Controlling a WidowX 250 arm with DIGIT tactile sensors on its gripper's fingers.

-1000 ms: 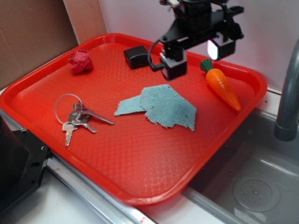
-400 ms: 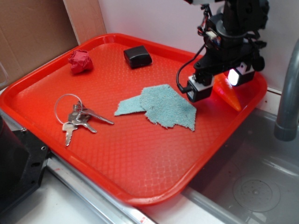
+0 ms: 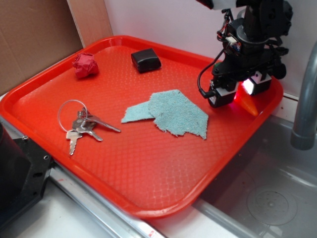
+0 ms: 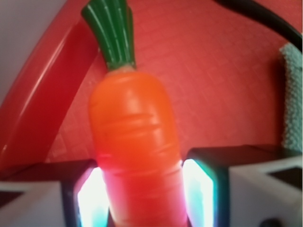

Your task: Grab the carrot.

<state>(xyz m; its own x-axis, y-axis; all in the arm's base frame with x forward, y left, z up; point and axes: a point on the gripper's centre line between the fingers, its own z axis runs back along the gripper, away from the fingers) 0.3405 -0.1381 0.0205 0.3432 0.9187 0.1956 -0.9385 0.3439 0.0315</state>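
Observation:
The orange carrot [image 4: 135, 142] with its green stub top lies on the red tray [image 3: 148, 163] near the far right rim. In the exterior view only its pointed tip [image 3: 250, 106] shows beneath the arm. My gripper [image 3: 241, 94] is lowered over it and open, one finger on each side of the carrot's narrow half. In the wrist view the carrot's body runs between the gripper [image 4: 144, 198], and the lit pads [image 4: 90, 198] sit close against its sides. The carrot rests flat on the tray.
A blue-green cloth [image 3: 173, 113] lies just left of the gripper. Keys on a ring [image 3: 79, 124], a crumpled red paper ball [image 3: 85, 65] and a small black box [image 3: 145, 60] are also on the tray. A sink [image 3: 270, 198] and a grey faucet pipe [image 3: 307, 99] stand to the right.
The gripper travelled right from the tray's back middle and came down over the carrot, which now sits between its fingers. The carrot has not moved.

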